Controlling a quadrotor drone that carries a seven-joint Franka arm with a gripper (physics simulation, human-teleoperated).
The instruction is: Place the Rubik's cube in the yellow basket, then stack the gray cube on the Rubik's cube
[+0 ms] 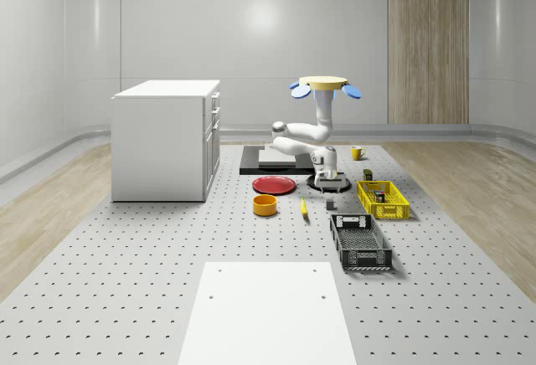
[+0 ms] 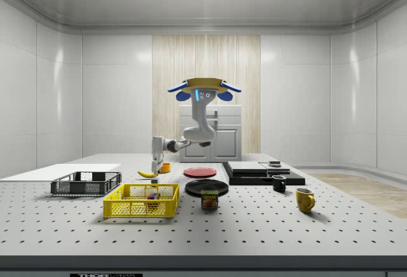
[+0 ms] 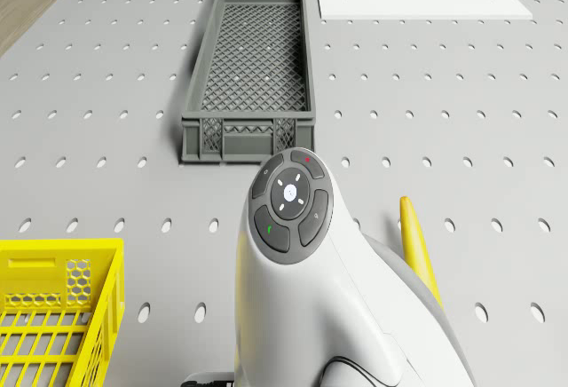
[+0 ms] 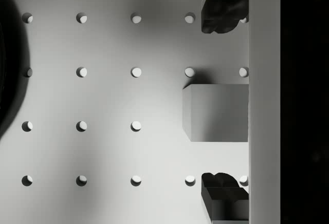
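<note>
Gray cube (image 4: 216, 112) lies directly beneath my pincer (image 4: 224, 112), between its spread fingers (image 4: 222, 9) on the perforated bench (image 4: 108, 100).
My pincer is released, nothing gripped, hanging low over the cube, with each finger standing off from one side of it. My drone body (image 1: 325, 85) hovers above the bench over the black round plate (image 2: 206, 187). Rubik's cube (image 2: 152, 196) already sits inside the yellow basket (image 1: 382, 198), which lies just beside my pincer. A gray crate (image 3: 253, 67) lies farther out from my pincer, a banana (image 3: 417, 243) close by.
</note>
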